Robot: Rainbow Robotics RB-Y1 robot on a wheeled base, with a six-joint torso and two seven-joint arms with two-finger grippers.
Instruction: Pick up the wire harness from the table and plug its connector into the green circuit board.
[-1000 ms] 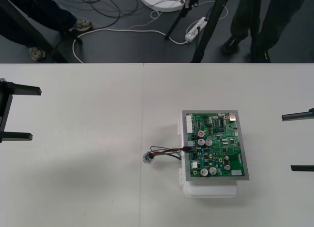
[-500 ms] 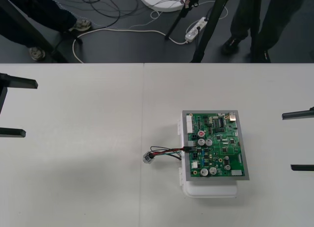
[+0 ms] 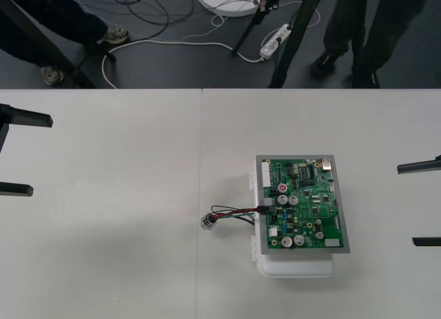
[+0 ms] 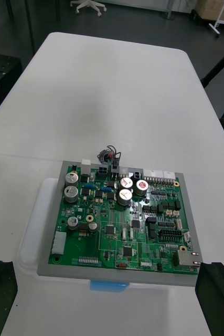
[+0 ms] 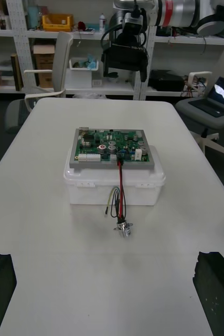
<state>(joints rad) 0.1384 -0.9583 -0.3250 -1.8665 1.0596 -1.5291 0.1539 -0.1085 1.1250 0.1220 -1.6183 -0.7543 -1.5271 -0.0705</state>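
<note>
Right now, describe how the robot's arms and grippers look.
Left gripper: two slim, straight black fingers. Right gripper: the same fingers below a boxy black body with a camera and black cables on top, on a silver arm with a red ring.

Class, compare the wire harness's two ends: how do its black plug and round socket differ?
The plug is small and black; the socket is round, shiny metal. The plug sits raised at the green circuit board's edge; the socket lies on the table. The same thin wires join both.
</note>
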